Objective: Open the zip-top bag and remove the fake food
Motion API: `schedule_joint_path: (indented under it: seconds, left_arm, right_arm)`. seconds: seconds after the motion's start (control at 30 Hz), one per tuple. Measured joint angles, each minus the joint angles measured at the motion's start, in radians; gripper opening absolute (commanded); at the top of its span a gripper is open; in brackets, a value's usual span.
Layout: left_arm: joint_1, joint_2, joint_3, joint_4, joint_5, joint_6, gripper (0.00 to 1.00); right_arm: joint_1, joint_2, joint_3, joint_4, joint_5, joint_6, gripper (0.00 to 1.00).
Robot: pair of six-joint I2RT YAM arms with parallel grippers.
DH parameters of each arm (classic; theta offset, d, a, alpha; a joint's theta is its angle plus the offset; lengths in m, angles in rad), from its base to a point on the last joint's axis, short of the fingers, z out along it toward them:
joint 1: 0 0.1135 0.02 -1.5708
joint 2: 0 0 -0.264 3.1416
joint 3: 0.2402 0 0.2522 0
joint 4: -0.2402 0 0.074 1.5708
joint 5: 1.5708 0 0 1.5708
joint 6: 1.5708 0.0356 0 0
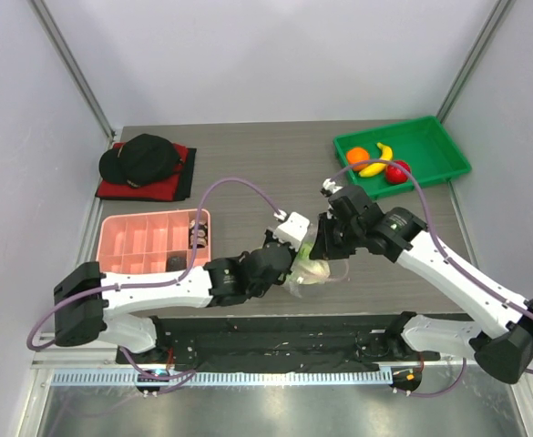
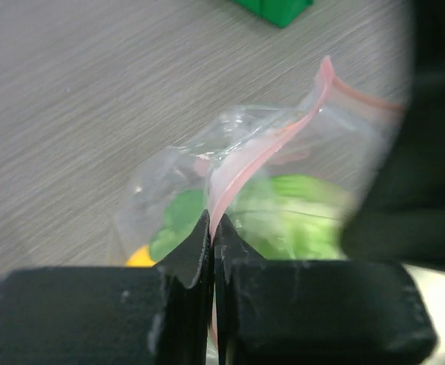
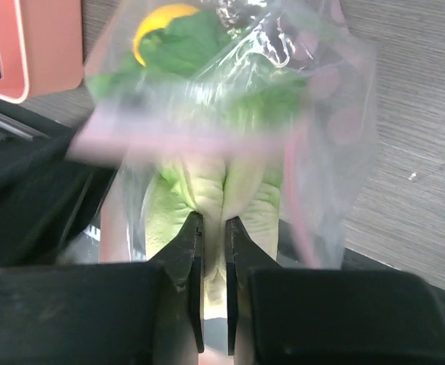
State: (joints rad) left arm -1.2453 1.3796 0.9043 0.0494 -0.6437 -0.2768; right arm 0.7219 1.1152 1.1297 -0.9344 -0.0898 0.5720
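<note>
The zip-top bag hangs between both grippers above the table's near middle. My left gripper is shut on its pink zip strip, and the clear plastic spreads beyond the jaws. Inside the bag sit the green-white cabbage and a yellow piece. My right gripper reaches into the bag's mouth and is shut on the cabbage's pale stem. A yellow lemon lies deeper in the bag. An orange, a banana and a red fruit lie outside the bag.
Those three fruits rest in a green tray at the back right. A pink compartment tray sits at the left, near the left arm. A black cap on a red cloth lies at the back left.
</note>
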Motion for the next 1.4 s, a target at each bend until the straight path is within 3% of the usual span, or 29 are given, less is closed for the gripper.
schedule_joint_path:
  seconds: [0.27, 0.73, 1.03, 1.4]
  left_arm:
    - [-0.179, -0.011, 0.031, 0.025, -0.102, 0.228, 0.0]
    - [-0.179, 0.131, 0.002, 0.097, -0.221, 0.33, 0.0]
    - [-0.156, 0.129, -0.043, 0.174, -0.213, 0.33, 0.0]
    - [-0.122, 0.108, -0.043, 0.207, -0.196, 0.335, 0.0]
  right_arm:
    - [-0.027, 0.093, -0.037, 0.081, -0.04, -0.038, 0.01]
    - [-0.181, 0.008, 0.051, -0.084, -0.169, -0.075, 0.01]
    - [-0.257, -0.044, 0.056, -0.149, -0.274, -0.07, 0.01]
    - [-0.314, -0.096, -0.045, -0.042, -0.449, 0.196, 0.01]
